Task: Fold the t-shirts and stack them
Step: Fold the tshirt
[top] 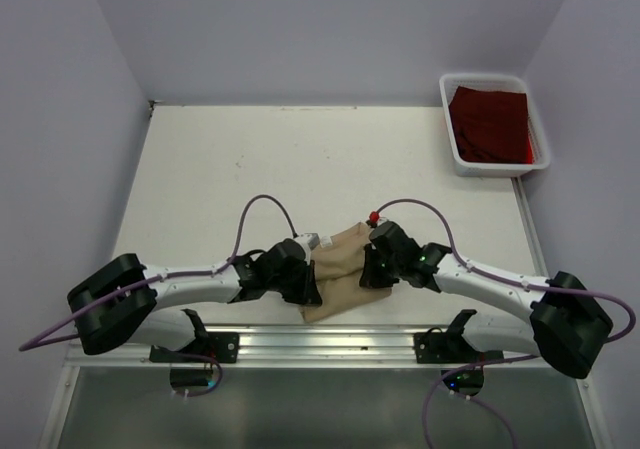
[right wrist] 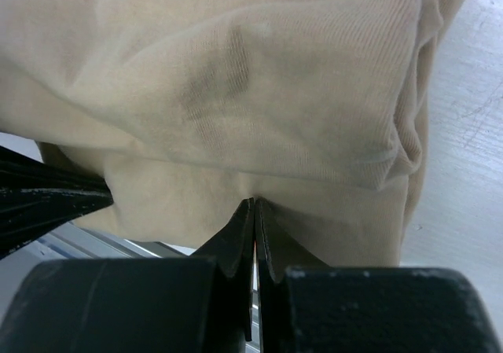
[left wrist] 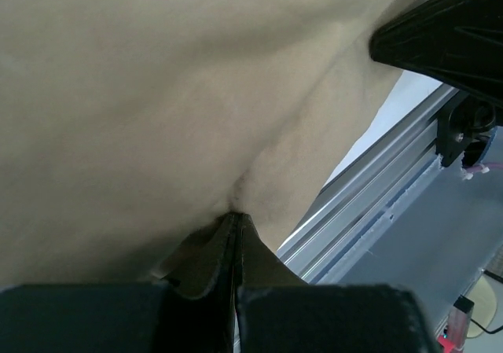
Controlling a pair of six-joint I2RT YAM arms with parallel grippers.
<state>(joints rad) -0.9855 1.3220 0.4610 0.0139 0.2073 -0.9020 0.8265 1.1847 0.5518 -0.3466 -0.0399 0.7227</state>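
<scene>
Work surface: matte white flat table [top: 250, 159] with faint scuffs, and a ribbed aluminium rail [top: 330, 341] along its near edge. The soft tan knit t-shirt [top: 340, 274] sits at the near-centre edge of the table, between the two arms, bunched into a compact, roughly rectangular bundle whose lower corner reaches the rail. In the right wrist view the cloth [right wrist: 236, 78] shows a fine ribbed weave, shallow creases and a rolled, stitched fold down its right side. In the left wrist view it [left wrist: 157, 93] reads smooth and plain, with one soft diagonal crease. The dark red crumpled t-shirt [top: 490, 124] lies inside the white rectangular plastic bin [top: 447, 119] at the far right corner, well apart from the tan one. The left black two-finger gripper [top: 305, 279] meets the bundle from its left side, with the arm low and stretched inward from its base. Its fingers are pinched together on a pucker of tan cloth [left wrist: 235, 218]. The right black two-finger gripper [top: 370, 269] mirrors it on the bundle's right side, also clenched on a tuck of the same cloth [right wrist: 254, 205]. Both wrists point toward each other, and each camera catches the other's black finger at the frame edge. Purple cables [top: 262, 204] arc above both forearms.
</scene>
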